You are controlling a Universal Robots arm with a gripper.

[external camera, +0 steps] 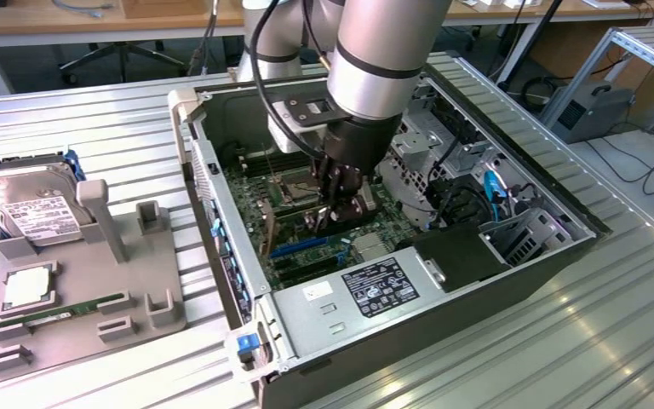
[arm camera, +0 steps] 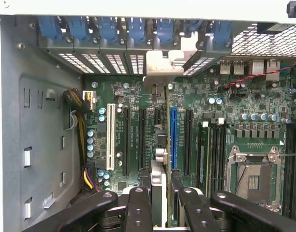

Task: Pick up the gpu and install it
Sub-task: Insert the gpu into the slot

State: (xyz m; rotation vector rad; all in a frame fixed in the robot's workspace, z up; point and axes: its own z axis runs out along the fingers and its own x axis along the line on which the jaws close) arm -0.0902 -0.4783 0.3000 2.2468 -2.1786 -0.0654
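Fingers (arm camera: 161,195), part-closed, clamp the gpu (arm camera: 160,145) edge-on over the motherboard (arm camera: 133,104); its lower edge is hidden.

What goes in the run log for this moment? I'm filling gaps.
gripper: shut on gpu | gpu: edge-on above motherboard slots, inside case | not yet seated

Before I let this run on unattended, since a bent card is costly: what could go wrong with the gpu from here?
1. The gripper holds the gpu edge-on above the motherboard; if it is off line with the blue slot, pressing down could strain the card.
2. Its silver bracket sits at the rear slot openings and may catch there.
3. Inside the case, the wrist hangs near loose cables.
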